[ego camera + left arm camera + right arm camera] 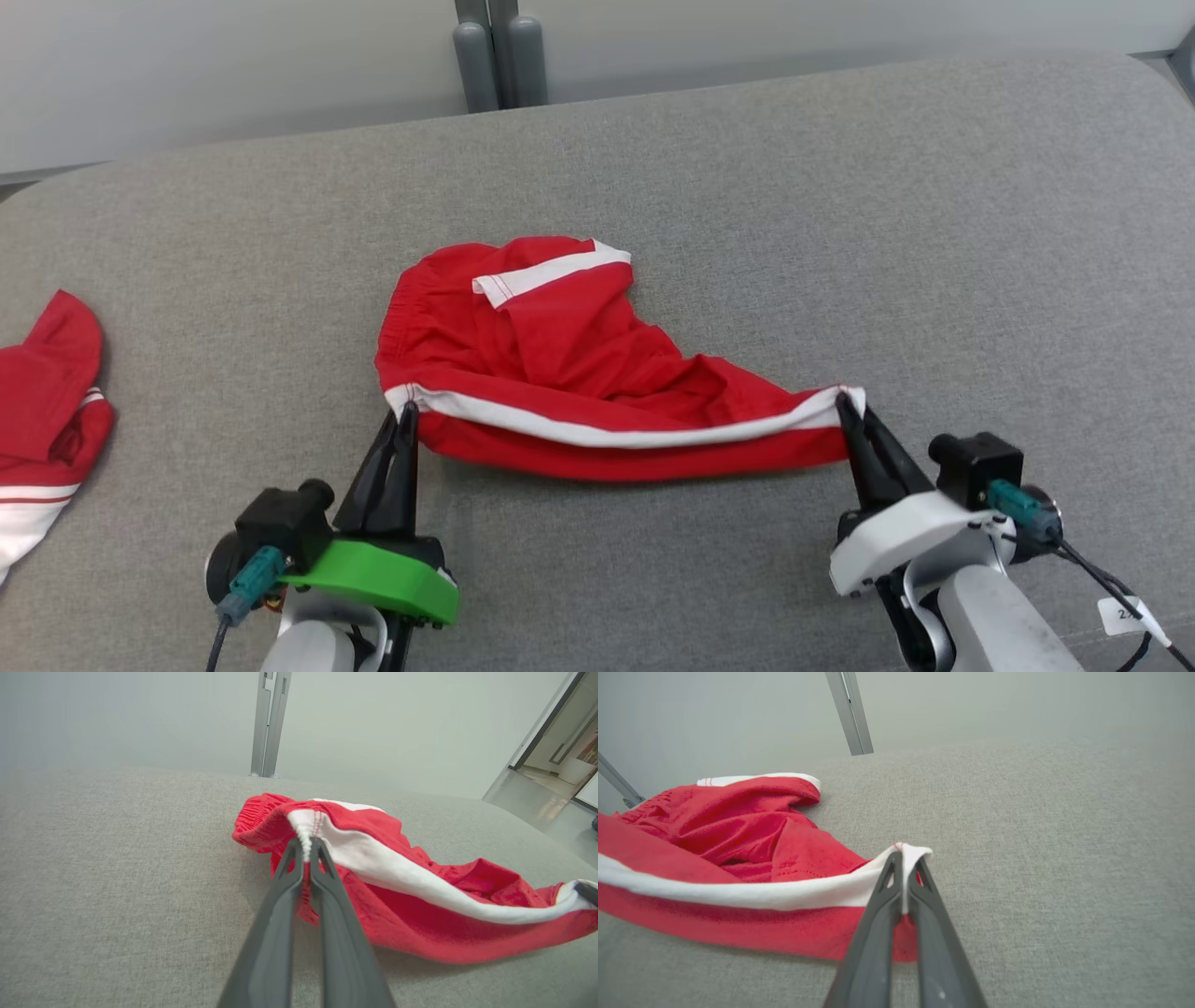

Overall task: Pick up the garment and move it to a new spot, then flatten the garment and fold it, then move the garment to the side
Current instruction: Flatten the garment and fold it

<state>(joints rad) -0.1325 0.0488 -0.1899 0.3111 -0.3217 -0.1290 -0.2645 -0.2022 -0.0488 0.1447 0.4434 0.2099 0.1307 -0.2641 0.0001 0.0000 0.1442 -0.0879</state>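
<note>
The left hand [404, 411] has a green mount [378, 577], the right hand [848, 399] a white mount [901, 541]; both carry black cameras [280, 518] with teal plugs [254, 574].

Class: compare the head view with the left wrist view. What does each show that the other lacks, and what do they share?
Head view adds: a second red-and-white garment at the left edge. Left wrist view adds: a doorway and glossy floor at far right. Both: the red garment on the grey fabric surface, the left gripper shut on its white-striped corner, the grey post behind.
</note>
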